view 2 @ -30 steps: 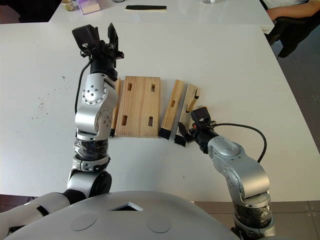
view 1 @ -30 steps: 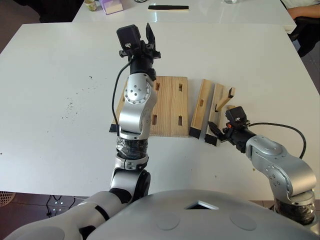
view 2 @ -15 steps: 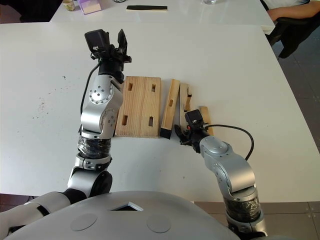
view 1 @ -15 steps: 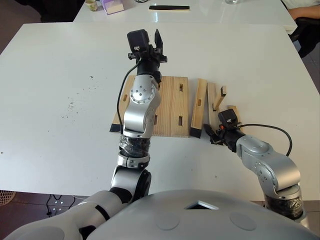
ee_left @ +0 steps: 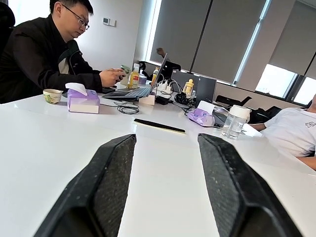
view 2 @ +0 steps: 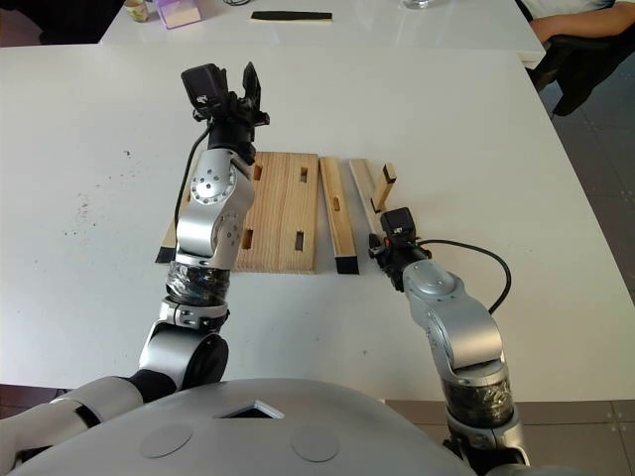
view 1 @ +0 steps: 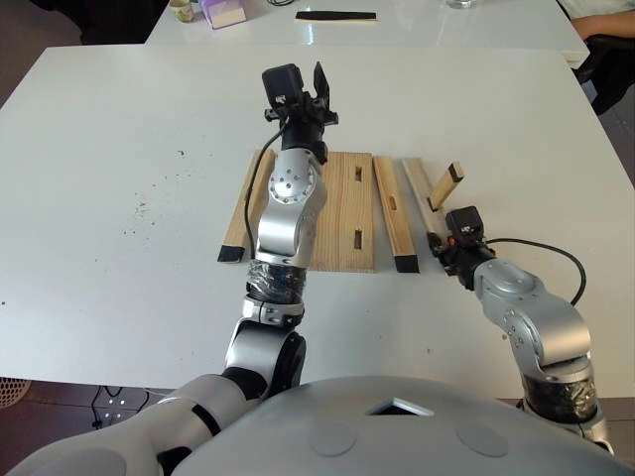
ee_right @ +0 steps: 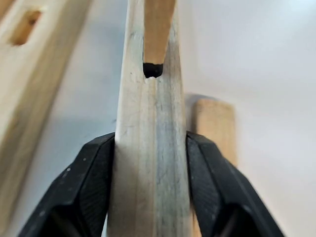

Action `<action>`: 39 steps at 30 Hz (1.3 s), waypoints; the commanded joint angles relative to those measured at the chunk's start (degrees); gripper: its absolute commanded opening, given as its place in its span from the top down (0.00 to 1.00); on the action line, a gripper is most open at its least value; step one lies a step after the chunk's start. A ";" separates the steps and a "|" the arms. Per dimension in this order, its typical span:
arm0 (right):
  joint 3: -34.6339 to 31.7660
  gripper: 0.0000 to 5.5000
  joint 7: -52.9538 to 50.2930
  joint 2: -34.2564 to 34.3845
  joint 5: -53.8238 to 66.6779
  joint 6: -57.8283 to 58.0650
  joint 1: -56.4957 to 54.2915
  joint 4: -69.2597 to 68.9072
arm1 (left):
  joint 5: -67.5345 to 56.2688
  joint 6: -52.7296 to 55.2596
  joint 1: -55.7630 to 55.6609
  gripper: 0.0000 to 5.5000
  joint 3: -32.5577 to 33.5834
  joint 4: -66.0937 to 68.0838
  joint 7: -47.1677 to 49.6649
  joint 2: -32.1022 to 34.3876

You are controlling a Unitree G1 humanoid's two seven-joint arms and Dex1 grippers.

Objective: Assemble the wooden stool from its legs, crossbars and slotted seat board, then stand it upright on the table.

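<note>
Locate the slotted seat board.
Head views: the seat board lies flat mid-table, partly behind the left arm, between the left-hand leg and the slotted leg.

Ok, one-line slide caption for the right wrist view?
Right gripper shut on a wooden leg with a crossbar plugged into its slot, a second slotted leg alongside on the white table.

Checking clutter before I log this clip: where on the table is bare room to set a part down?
Bare white table left of the black-tipped wooden leg, beyond the slotted wooden seat board, and right of the short wooden crossbar. Crowded right of the board: a slotted leg beside the third leg, gripped by the right pincer.
</note>
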 commanded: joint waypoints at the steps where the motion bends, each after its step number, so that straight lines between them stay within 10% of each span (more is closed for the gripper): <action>1: -6.16 0.63 -0.56 4.68 1.07 -0.30 -7.66 2.99 | -1.65 0.48 -2.60 0.58 4.54 -3.80 0.31 1.49; 10: -35.26 0.63 11.19 12.66 30.57 -8.99 -50.45 31.68 | -41.32 22.01 -12.20 0.58 22.78 -9.44 -11.48 9.90; 23: -20.35 0.63 60.33 -10.13 42.30 -8.81 -49.54 32.79 | -80.10 40.24 -9.10 0.41 24.84 -19.89 -25.60 22.07; 39: -12.24 0.63 69.67 -15.72 42.52 -12.83 -43.05 28.13 | -79.63 44.59 -8.45 0.41 15.99 -20.91 -37.46 35.50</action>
